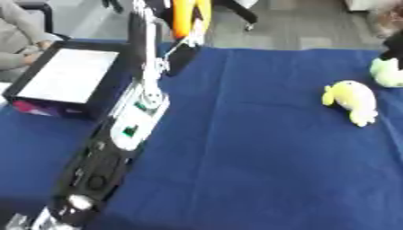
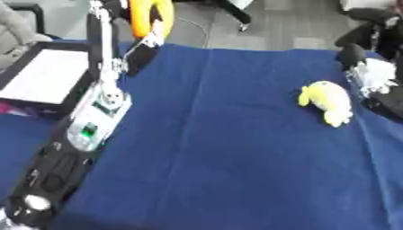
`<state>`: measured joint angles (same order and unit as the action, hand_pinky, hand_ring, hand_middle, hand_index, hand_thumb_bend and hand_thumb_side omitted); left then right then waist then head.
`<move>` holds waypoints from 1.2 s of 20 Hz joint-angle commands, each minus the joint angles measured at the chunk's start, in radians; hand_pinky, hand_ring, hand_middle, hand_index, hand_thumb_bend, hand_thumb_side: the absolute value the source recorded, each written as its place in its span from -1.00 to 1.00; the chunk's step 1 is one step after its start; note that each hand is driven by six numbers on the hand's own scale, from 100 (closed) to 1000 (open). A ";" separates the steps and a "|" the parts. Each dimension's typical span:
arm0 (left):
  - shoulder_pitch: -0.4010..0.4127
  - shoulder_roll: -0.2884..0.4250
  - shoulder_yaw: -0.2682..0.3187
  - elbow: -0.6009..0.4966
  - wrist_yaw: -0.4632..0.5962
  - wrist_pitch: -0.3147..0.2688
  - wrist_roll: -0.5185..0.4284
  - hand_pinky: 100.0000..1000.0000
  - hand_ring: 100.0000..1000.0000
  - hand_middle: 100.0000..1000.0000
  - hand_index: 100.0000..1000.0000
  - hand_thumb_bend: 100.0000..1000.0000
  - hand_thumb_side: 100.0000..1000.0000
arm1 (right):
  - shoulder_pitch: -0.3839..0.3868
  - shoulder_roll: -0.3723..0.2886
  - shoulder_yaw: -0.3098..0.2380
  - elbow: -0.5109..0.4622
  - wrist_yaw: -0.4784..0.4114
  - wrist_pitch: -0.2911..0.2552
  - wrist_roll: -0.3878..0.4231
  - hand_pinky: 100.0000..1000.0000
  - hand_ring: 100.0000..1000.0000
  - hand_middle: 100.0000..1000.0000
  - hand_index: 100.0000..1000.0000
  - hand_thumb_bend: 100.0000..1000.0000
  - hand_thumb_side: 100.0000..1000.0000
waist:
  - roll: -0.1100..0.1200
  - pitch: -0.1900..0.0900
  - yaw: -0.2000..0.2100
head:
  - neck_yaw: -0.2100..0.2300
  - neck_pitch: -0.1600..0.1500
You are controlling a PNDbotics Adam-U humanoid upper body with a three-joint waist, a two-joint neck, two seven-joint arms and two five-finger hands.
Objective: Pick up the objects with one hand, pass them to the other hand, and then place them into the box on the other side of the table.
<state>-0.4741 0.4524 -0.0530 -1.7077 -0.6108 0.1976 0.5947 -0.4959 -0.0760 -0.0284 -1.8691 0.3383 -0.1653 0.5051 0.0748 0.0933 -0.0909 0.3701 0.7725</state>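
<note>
My left arm runs from the lower left up to the table's far edge. There my left hand [image 1: 182, 55] is raised, and it looks curled on an orange and yellow object [image 1: 191, 17] that sticks up above it. A black box [image 1: 100, 92] with a white inside stands at the far left, just left of that arm. A yellow plush toy [image 2: 327, 102] lies on the blue cloth at the right. My right hand [image 2: 371, 80], black and silver, shows at the right edge, just beyond the toy and apart from it.
A blue cloth [image 1: 252, 157] covers the table. The box's near side is dark with a pink print. Chair legs [image 1: 244, 15] stand on the grey floor beyond the far edge.
</note>
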 commanded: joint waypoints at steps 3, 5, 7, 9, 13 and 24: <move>-0.067 0.157 0.093 0.172 -0.068 0.127 0.005 -0.13 -0.49 -0.61 -0.31 -0.95 -1.00 | -0.001 -0.014 0.002 -0.023 0.007 0.001 0.012 0.46 0.07 0.11 0.70 -1.00 -0.06 | 0.018 -0.039 -0.004 | 0.034 -0.002; -0.095 0.183 0.101 0.257 -0.108 0.152 -0.008 -0.13 -0.49 -0.61 -0.31 -0.92 -1.00 | 0.002 -0.014 0.003 -0.023 0.008 0.001 0.014 0.46 0.07 0.11 0.70 -1.00 -0.06 | 0.020 -0.043 -0.006 | 0.038 -0.002; -0.106 0.188 0.104 0.288 -0.128 0.156 -0.013 -0.13 -0.49 -0.61 -0.31 -0.92 -1.00 | 0.002 -0.014 0.003 -0.023 0.008 0.001 0.015 0.46 0.07 0.11 0.70 -1.00 -0.06 | 0.020 -0.044 -0.006 | 0.038 -0.002; -0.110 0.188 0.105 0.297 -0.134 0.155 -0.014 -0.13 -0.49 -0.61 -0.31 -0.92 -1.00 | 0.003 -0.014 0.003 -0.023 0.008 0.001 0.015 0.46 0.07 0.11 0.70 -1.00 -0.06 | 0.020 -0.044 -0.006 | 0.038 -0.002; -0.084 0.251 0.119 0.375 -0.182 0.200 -0.060 -0.08 -0.46 -0.58 -0.29 -0.18 -1.00 | 0.014 -0.013 0.001 -0.013 0.010 0.004 0.018 0.46 0.06 0.10 0.69 -1.00 -0.08 | 0.015 -0.048 -0.015 | 0.033 -0.002; -0.101 0.277 0.165 0.689 -0.376 0.394 -0.254 -0.04 -0.42 -0.57 -0.32 0.11 -1.00 | 0.023 -0.013 -0.003 -0.006 0.007 0.005 0.020 0.46 0.05 0.09 0.68 -1.00 -0.10 | 0.016 -0.040 -0.033 | -0.001 -0.002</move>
<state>-0.5552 0.6775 0.0925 -1.0392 -0.9618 0.5698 0.3593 -0.4633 -0.0768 -0.0290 -1.8669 0.3468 -0.1583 0.5208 0.0814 0.0789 -0.1234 0.3740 0.7723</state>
